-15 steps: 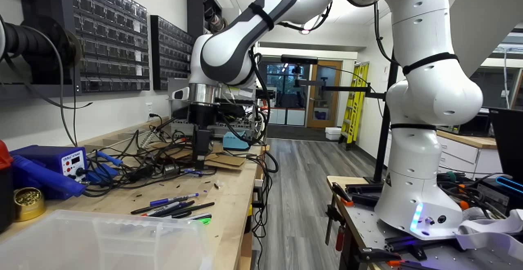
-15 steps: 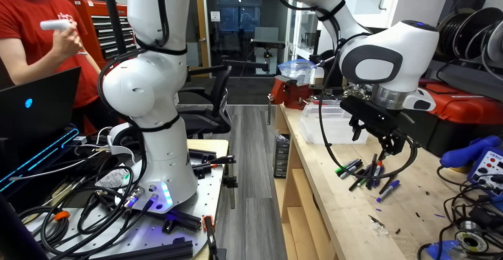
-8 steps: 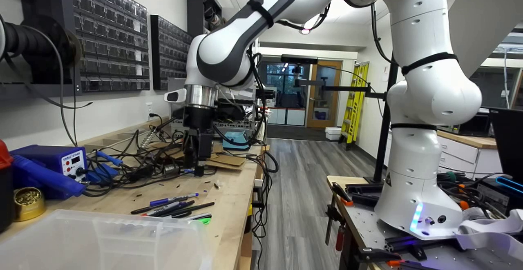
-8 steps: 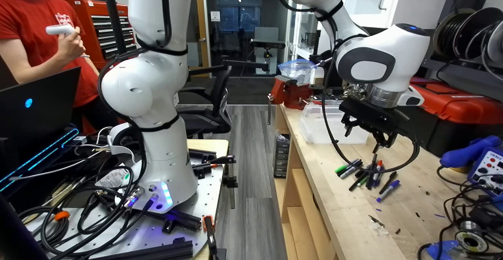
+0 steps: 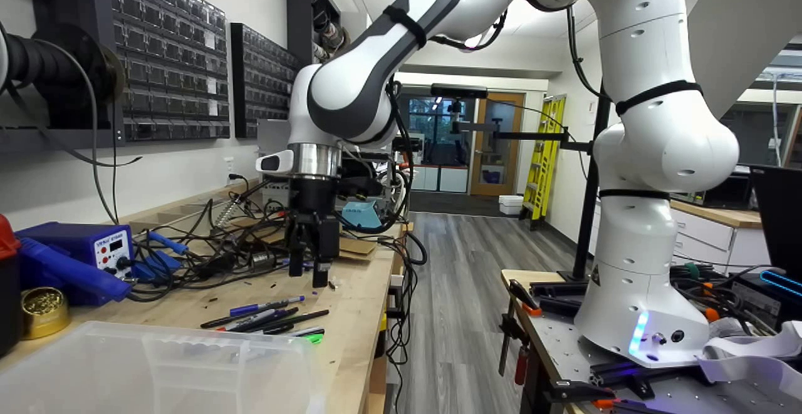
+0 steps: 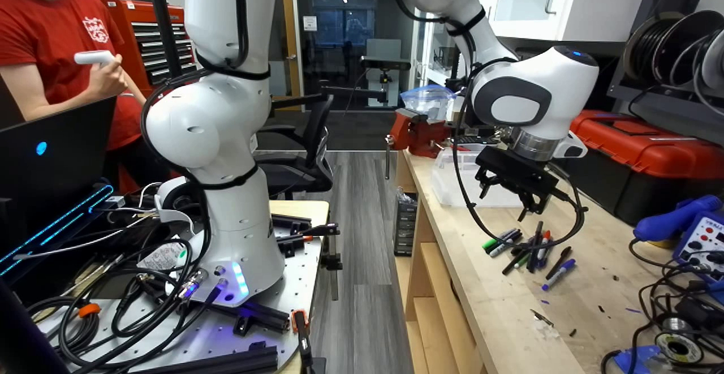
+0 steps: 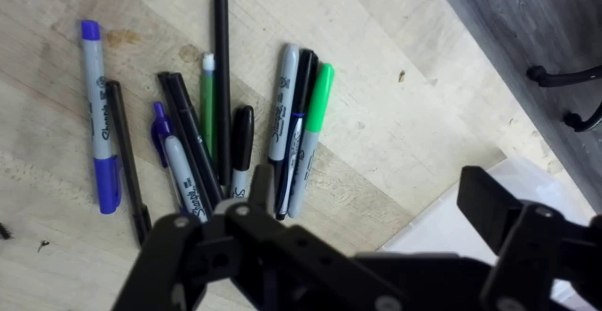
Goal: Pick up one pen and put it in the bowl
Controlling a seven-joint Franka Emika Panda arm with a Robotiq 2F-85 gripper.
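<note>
Far left in the wrist view, a blue-capped Sharpie lies on the wooden bench, a slim black pen just beside it. Sliding right, it gets crowded: a purple pen, a grey Sharpie partly hidden by the gripper, and a pair of black pens side by side. Next along comes a slim green pen or pencil, hard to tell which, white at its end, tucked close to a long black pen, then a black-capped Sharpie, its lower part out of sight. A strip of bare wood, and here's a tight trio: a grey-barrelled Sharpie, a black-capped pen with a blue ring, and a bright green-capped Sharpie. The gripper crowds the bottom edge, jaws spread wide apart, one in front of the pens' lower ends, the other in front of the translucent plastic tub at lower right. Out to an exterior view, from the left: a person in a red T-shirt holds a white controller, the tub sits farther along the bench, partly hidden behind the gripper, which hangs above the wood, the pens lie loosely bunched nearer the camera, and a red-and-black toolbox stands at right.
</note>
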